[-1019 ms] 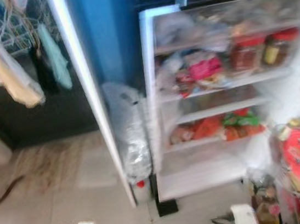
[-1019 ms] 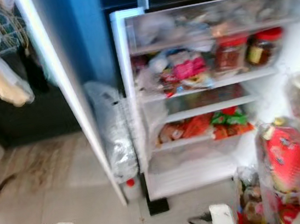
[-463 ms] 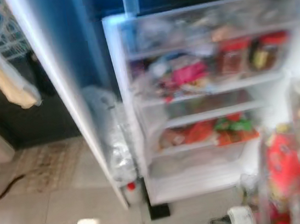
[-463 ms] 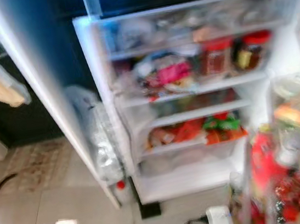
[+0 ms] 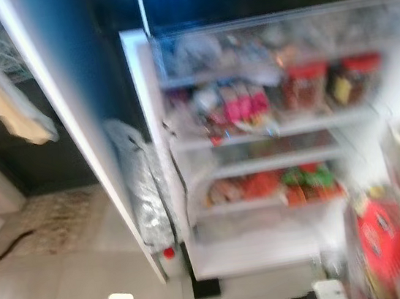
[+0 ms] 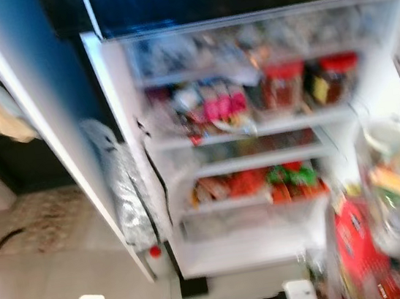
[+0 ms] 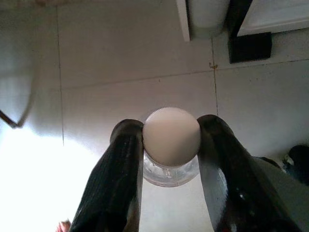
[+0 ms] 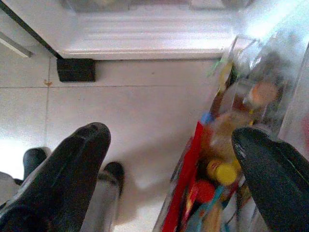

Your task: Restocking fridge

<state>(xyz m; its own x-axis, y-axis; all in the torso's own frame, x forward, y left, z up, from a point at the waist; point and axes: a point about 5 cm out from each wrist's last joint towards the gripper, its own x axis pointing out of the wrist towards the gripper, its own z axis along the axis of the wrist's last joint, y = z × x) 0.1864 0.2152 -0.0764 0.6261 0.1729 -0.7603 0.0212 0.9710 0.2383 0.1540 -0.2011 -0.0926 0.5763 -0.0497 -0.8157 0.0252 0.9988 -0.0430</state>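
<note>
The fridge (image 5: 157,148) was white inside, its jars (image 5: 308,84) red-lidded; the left hand's (image 7: 170,145) black fingers (image 7: 118,174) held a white-capped bottle (image 7: 171,137).

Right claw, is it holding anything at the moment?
No. In the right wrist view the right claw is spread wide open, its two black fingers far apart with the tiled floor and the packed door rack between them.

Ahead of me stands the open fridge (image 5: 157,148), its shelves (image 5: 271,129) stacked one above another and packed; two jars (image 5: 308,85) sit on an upper shelf. The door (image 5: 70,115) swings to my right, a bag (image 5: 145,193) to the left of the cabinet. Door racks (image 6: 385,213) lie at my right.
</note>
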